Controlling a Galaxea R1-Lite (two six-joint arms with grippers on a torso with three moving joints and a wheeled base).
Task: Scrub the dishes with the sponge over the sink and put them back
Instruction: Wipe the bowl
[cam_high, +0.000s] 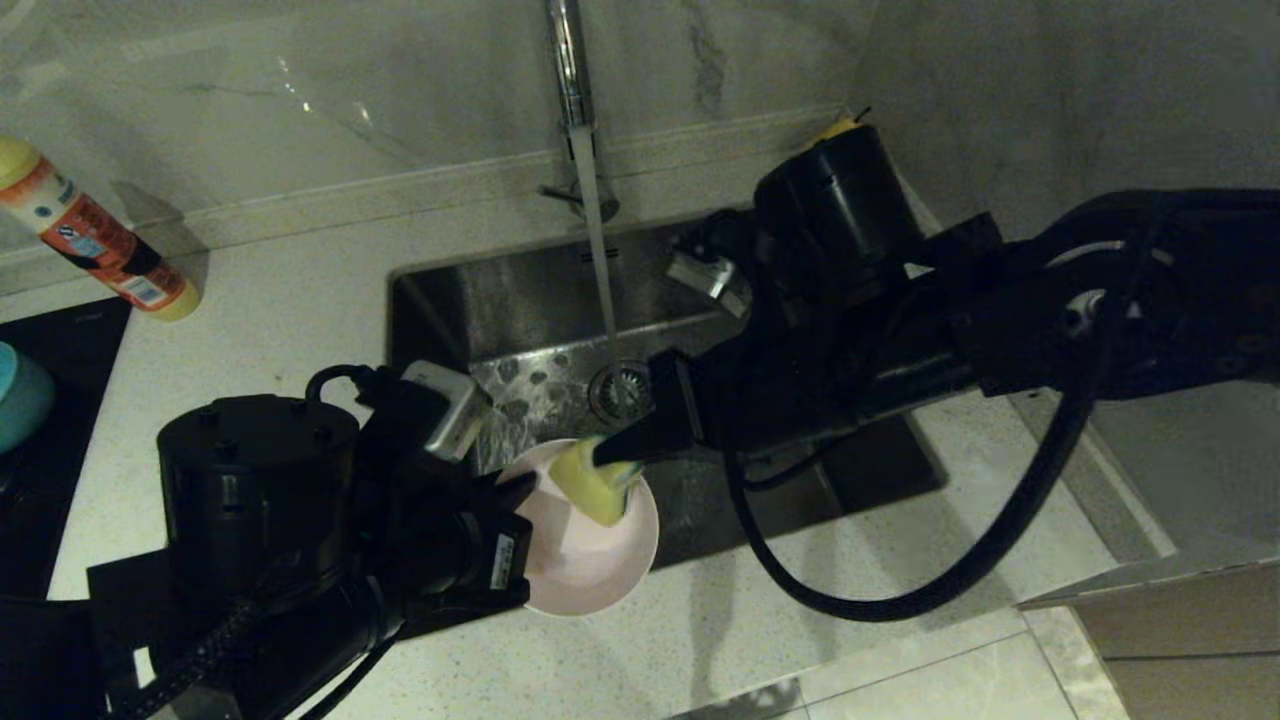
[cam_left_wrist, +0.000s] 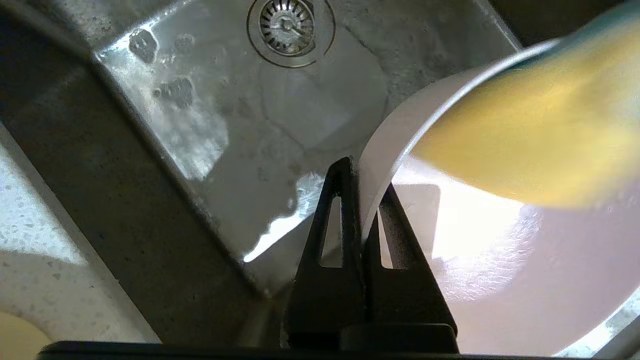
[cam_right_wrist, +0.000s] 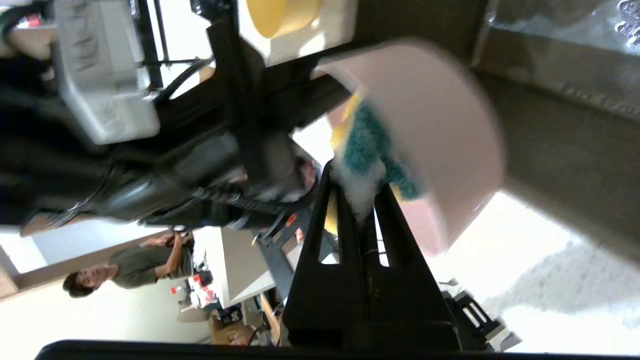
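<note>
A: Left gripper (cam_left_wrist: 361, 200)?
B: Clamped on the rim of the pink bowl (cam_high: 590, 545), one finger inside, one outside. Bowl tipped, held over the front edge of the sink (cam_high: 520, 300), partly above the worktop (cam_high: 290, 290).

A: Right gripper (cam_right_wrist: 357, 200)?
B: Pinched tight on the sponge (cam_high: 595, 480), coming in from the right, over the basin. Sponge pressed into the upper part of the bowl, yellow foam up in the head view, green face against the pink wall in the right wrist view.

A: Edges and room?
B: Bowl's far rim just short of the drain (cam_high: 620, 390). Water from the tap (cam_high: 570, 60) landing beside the drain, just behind the bowl. Open basin floor left of the drain, wet and spotted. Right half of the basin covered by the right arm. Bare worktop in front of the sink and to its left, up to a bottle (cam_high: 95, 235) standing near the back wall.

A: Hidden or unclear?
B: Bowl's near-left side lost behind the left arm. Sponge blurred in both wrist views, edges hard to trace. Something teal (cam_high: 20, 395) cut off at the far left edge, cannot tell whether a bowl. Yellow rounded thing (cam_right_wrist: 282, 15) cut off in the right wrist view, and another yellowish patch in a corner of the left wrist view, neither clear enough to name.
</note>
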